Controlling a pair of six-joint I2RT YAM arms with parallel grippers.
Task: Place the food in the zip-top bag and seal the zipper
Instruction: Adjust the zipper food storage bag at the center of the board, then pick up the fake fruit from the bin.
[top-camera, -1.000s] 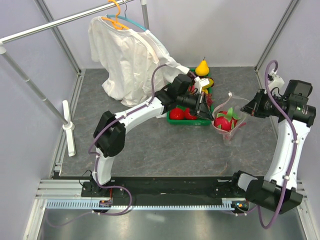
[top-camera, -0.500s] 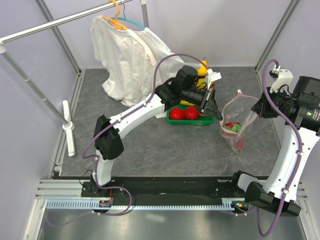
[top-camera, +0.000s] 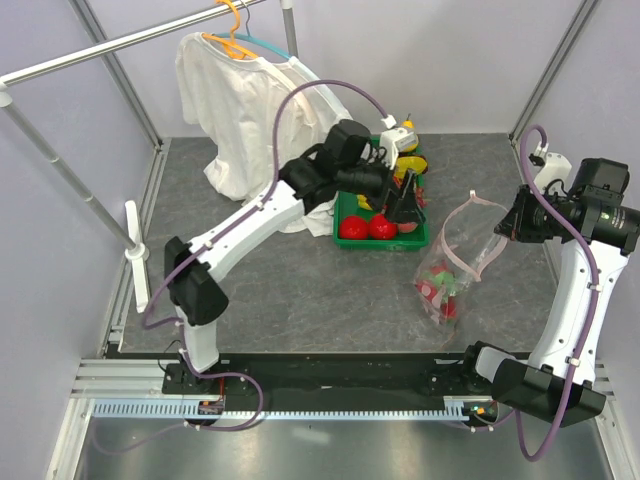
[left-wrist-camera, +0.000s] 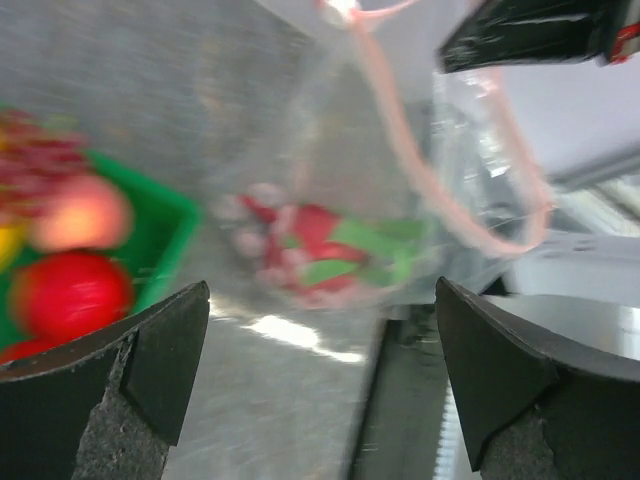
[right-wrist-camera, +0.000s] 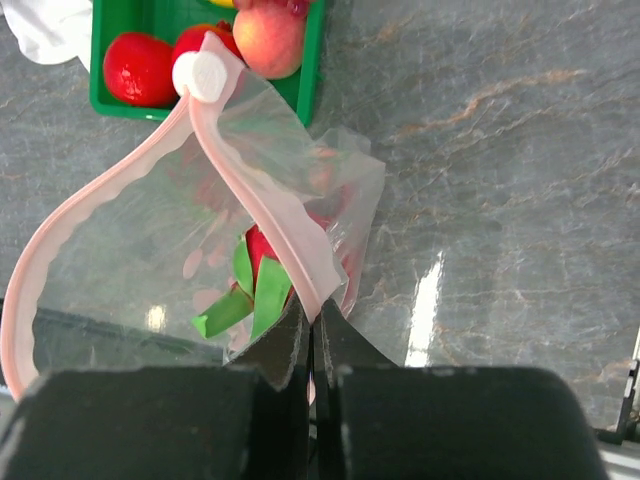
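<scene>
Counter carried the bag, which hung slack and open-mouthed from the right claw. Its lower end appeared to rest on the surface, just right of the tray. Left claw stood released and empty over the tray's right end, facing the bag. Right claw was clenched on the zipper at one side of the mouth. Dragon fruit lay inside the bag, low down. Judged step: loading, part done, zipper unsealed. Next move called for the left claw to fetch another piece from the tray while the right held the mouth open.
</scene>
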